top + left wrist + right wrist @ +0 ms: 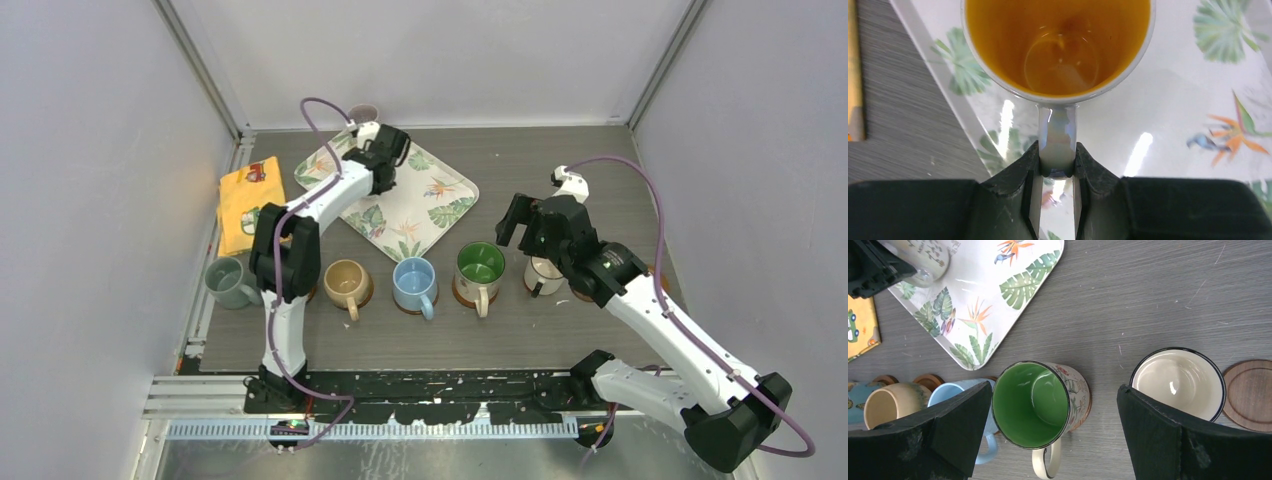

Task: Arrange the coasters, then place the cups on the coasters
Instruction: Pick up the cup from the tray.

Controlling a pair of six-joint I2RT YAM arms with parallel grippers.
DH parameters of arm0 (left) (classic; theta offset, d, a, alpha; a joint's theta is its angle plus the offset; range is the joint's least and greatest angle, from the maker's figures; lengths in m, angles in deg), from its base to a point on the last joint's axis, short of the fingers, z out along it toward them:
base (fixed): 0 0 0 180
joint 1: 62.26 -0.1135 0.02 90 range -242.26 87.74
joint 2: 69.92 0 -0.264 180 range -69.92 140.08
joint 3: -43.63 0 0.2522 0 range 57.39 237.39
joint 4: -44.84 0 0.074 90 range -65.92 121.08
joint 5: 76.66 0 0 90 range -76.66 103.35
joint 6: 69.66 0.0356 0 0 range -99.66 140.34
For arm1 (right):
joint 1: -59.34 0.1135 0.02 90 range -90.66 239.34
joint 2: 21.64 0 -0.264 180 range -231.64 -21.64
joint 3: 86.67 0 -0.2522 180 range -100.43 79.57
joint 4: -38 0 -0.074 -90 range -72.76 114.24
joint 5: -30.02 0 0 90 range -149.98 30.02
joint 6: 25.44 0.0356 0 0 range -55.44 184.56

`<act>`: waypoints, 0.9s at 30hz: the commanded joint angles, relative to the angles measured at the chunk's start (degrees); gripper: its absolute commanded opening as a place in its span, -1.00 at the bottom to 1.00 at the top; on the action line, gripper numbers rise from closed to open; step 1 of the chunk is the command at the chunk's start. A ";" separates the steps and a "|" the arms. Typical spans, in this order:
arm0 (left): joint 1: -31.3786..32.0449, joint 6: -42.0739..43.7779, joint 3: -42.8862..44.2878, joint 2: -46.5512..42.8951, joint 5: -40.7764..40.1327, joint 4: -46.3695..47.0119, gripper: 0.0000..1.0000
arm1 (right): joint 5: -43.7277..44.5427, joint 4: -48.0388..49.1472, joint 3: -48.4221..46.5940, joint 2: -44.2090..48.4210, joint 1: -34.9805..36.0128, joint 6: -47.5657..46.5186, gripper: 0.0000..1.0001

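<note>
My left gripper is shut on the handle of an orange-inside cup that is in the air above the leaf-patterned tray; in the top view the gripper covers that cup. Along the near side stand a grey cup, a tan cup, a light blue cup, a green-inside cup and a cream cup, with round wooden coasters under some of them. A bare dark brown coaster lies right of the cream cup. My right gripper hangs open above the green-inside and cream cups.
A yellow cloth with cars lies left of the tray. A mauve cup stands at the far edge behind the tray. The left arm's elbow hangs over the gap between the grey and tan cups. Side walls close in the table.
</note>
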State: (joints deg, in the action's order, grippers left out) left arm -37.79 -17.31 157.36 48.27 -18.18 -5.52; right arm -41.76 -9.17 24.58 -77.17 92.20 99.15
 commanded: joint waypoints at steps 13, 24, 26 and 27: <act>17.80 -7.63 2.24 -2.37 -1.99 2.69 -0.88 | 5.97 0.54 -1.62 2.07 -0.19 -0.22 1.00; 19.21 -7.40 1.62 -2.33 -0.68 2.58 -0.30 | 8.33 1.06 -2.07 1.26 -0.25 -0.49 1.00; 19.21 -6.99 1.11 -2.64 -0.28 2.81 -0.20 | 8.87 0.99 -2.63 0.42 -0.24 -0.69 1.00; 19.21 -6.84 0.92 -2.82 -0.17 2.78 -0.15 | 9.01 0.90 -2.99 0.05 -0.22 -0.69 1.00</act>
State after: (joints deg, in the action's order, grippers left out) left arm -18.38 -24.24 156.83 47.61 -17.48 -4.98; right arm -35.31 -9.24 24.56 -76.42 92.20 99.11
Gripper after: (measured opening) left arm 0.393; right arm 0.996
